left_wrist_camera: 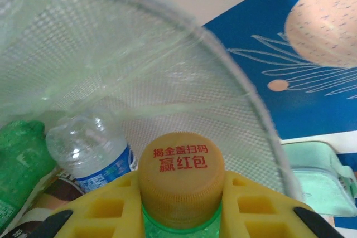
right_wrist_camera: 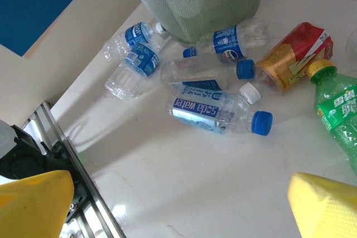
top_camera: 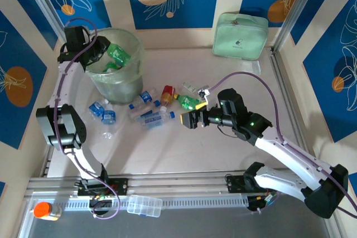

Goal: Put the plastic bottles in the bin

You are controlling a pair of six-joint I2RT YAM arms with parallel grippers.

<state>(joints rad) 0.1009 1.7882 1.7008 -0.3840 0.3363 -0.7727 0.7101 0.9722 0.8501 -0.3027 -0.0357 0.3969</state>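
Observation:
The bin (top_camera: 120, 79) stands at the back left, holding green bottles (top_camera: 118, 54). My left gripper (top_camera: 103, 48) hangs over its rim, shut on the neck of a green bottle with an orange-yellow cap (left_wrist_camera: 181, 171). Below it inside the bin (left_wrist_camera: 167, 65) lie a clear blue-labelled bottle (left_wrist_camera: 92, 149) and a green one (left_wrist_camera: 19, 160). Several plastic bottles (top_camera: 148, 110) lie on the table beside the bin: a clear soda water bottle (right_wrist_camera: 220, 112), an orange-brown one (right_wrist_camera: 290, 59) and a green one (right_wrist_camera: 340, 115). My right gripper (top_camera: 192, 118) hovers open just right of them, with bare table between its fingers (right_wrist_camera: 33, 204).
A mint-green zip pouch (top_camera: 241, 35) leans at the back right wall. A flat clear lidded box (top_camera: 144, 205) and an orange-capped item (top_camera: 43, 210) sit on the front rail (top_camera: 184, 185). A white cap (right_wrist_camera: 250, 93) is on the orange-brown bottle.

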